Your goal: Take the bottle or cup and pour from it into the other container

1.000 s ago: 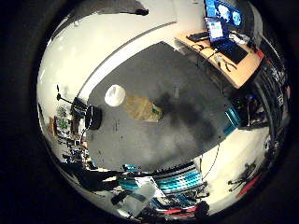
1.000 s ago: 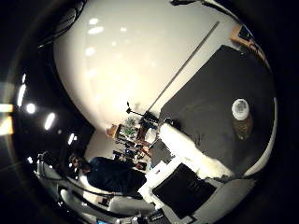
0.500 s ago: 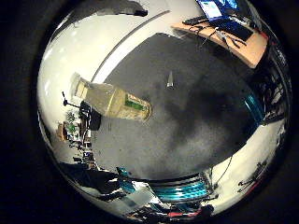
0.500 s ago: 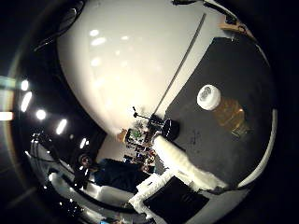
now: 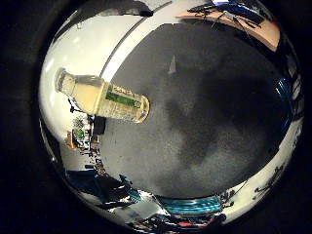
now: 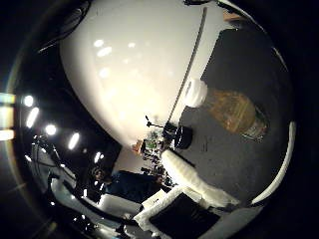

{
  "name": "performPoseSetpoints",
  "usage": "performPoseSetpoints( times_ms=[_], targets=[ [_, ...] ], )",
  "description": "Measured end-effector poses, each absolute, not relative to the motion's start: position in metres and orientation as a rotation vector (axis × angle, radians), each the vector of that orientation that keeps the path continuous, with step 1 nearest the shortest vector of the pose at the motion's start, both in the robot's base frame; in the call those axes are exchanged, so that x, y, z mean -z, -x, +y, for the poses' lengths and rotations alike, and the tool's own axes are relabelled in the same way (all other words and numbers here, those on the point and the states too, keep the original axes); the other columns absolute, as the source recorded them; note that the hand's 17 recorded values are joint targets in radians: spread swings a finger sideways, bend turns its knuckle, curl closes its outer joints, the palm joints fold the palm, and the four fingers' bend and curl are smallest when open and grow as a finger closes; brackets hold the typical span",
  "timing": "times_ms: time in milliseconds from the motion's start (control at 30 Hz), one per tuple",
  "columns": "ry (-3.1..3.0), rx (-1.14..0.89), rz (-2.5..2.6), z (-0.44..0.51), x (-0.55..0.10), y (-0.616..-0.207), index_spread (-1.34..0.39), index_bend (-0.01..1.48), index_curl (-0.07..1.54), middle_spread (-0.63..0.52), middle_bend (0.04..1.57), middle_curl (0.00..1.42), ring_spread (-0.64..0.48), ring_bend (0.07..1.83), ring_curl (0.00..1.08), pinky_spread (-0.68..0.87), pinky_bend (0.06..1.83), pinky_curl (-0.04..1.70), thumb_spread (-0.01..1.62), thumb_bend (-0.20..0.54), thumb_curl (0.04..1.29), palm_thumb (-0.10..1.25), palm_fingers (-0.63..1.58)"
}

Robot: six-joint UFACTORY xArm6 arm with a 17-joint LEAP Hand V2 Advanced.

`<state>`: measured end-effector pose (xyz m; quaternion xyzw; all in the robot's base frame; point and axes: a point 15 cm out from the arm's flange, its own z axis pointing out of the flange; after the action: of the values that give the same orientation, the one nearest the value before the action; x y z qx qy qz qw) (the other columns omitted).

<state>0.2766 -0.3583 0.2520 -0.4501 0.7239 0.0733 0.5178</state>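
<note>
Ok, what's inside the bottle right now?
The bottle holds pale yellowish liquid, visible through its clear wall. Its white cap is on. A green label hides part of the contents, so the exact fill level is unclear.

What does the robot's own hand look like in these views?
Little of the hand shows. In the thumb side view, a long white part with a rough, padded-looking surface reaches in from the edge. It joins a blocky black piece with white edging. No markings can be made out. The little finger side view shows only a dark part of it at the top edge.
</note>
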Motion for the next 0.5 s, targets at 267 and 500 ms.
performPoseSetpoints(
  times_ms=[267, 500],
  targets=[
    [1.085, -0.192, 1.745, -0.359, -0.237, -0.287, -0.21, 0.16, 0.29, 0.08, 0.27, 0.35, 0.17, 0.44, 0.23, 0.46, 0.84, 0.0, 1.03, -0.026, 0.31, 0.53, 0.13],
    [1.125, -0.212, 1.733, -0.347, -0.233, -0.304, -0.21, 0.17, 0.29, 0.07, 0.27, 0.35, 0.16, 0.42, 0.23, 0.45, 0.82, 0.0, 1.03, -0.026, 0.31, 0.53, 0.15]
  ],
)
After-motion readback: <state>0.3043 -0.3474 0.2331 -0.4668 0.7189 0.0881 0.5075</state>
